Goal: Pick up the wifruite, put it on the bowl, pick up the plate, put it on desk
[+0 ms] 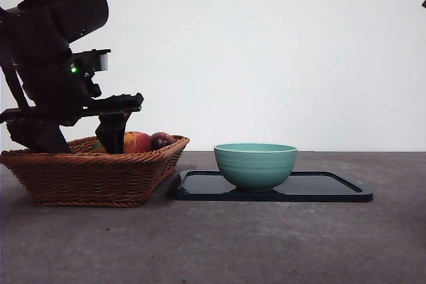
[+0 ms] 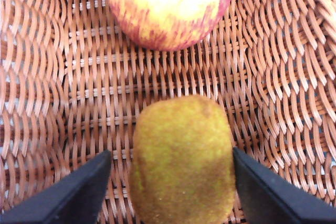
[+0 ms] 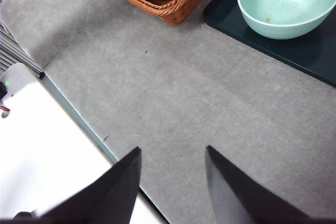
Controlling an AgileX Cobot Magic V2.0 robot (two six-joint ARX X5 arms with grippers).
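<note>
Left claw: down inside the wicker basket, jaws apart, 1 on each side of the wifruite, neither clearly touching its skin.
Wifruite: lies on the basket floor, just beside the red-yellow apple.
Step in hand: step 1, grasping the wifruite; I judge it straddled, not yet gripped.
Next move: close on the fruit, lift clear of the basket rim, carry it across to the bowl.
Bowl: outside the basket, on the dark tray on the counter; looks empty.
Right claw: jaws apart, waiting above the counter, well away from the basket.
Views: both wrist views show the wifruite; the front view hides it behind arm and rim; the right wrist view alone shows the bowl's inside.
</note>
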